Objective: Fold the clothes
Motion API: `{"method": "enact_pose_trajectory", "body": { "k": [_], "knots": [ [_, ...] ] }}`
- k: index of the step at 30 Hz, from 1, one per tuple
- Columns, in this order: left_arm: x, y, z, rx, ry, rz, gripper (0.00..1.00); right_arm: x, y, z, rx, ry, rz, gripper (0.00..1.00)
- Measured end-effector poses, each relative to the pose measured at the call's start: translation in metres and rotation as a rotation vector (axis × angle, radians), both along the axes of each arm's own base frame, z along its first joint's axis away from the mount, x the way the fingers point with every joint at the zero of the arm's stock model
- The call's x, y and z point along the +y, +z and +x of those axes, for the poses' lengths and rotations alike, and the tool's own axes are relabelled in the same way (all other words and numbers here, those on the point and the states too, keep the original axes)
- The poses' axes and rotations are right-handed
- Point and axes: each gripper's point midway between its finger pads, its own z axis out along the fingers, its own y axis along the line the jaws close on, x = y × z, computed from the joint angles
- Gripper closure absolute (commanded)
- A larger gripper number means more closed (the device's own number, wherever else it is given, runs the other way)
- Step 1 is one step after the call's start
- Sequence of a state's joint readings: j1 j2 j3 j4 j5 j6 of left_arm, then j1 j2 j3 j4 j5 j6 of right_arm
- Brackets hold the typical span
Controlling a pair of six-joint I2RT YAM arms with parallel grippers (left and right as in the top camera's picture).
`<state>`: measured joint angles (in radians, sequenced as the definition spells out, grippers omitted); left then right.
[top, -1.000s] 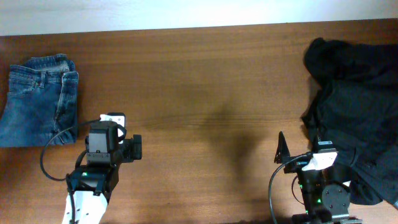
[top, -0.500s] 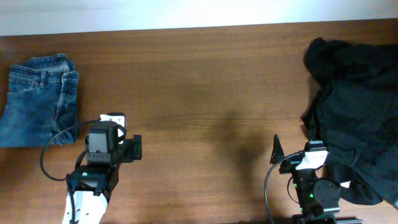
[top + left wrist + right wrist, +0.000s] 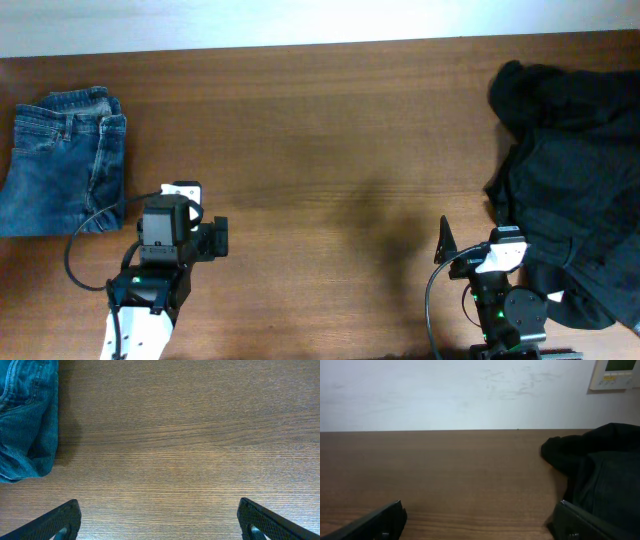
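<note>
Jeans (image 3: pixel 65 160): already folded, lying at the left end of the table (image 3: pixel 330 120); dense denim, fairly stiff, should keep its creases.
Left fingers (image 3: pixel 60 521): spread wide with nothing between them, over bare wood just right of the jeans.
Right fingers (image 3: pixel 582 522): spread wide and empty, well above the table near the front edge, just beside the dark heap.
Black garment (image 3: pixel 575 150): crumpled pile at the right end, not yet folded; looks soft, limp and light, likely to sag and drag rather than slide flat.
Where to hold: probably an outer edge or corner of the heap nearest the right fingers; hems and seams cannot be made out among the folds.
</note>
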<state>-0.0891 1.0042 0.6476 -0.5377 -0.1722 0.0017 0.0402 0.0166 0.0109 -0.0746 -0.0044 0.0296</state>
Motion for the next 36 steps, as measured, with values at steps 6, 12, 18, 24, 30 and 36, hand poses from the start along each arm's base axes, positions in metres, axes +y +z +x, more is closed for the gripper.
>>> {"method": "enact_pose_trajectory", "body": {
  "k": [6,12,18,24,30,36],
  "knots": [
    [0.0,0.0,0.0,0.0,0.0,0.0,0.0,0.0,0.0,0.0,0.0,0.0,0.0,0.01],
    [0.001,-0.002,-0.011,-0.025,0.0,-0.003,0.0,0.0,0.0,0.0,0.0,0.0,0.0,0.01],
    [0.006,-0.035,-0.043,-0.017,0.008,0.008,0.0,0.0,0.0,0.0,0.0,0.0,0.0,0.01],
    [0.008,-0.038,-0.045,-0.182,0.019,-0.002,0.0,0.0,0.0,0.0,0.0,0.0,0.0,0.01],
    [0.007,-0.002,-0.036,-0.456,0.021,-0.029,0.0,0.0,0.0,0.0,0.0,0.0,0.0,0.01],
    [0.007,0.029,-0.036,-0.652,0.023,-0.048,0.0,0.0,0.0,0.0,0.0,0.0,0.0,0.01]
  ]
}}
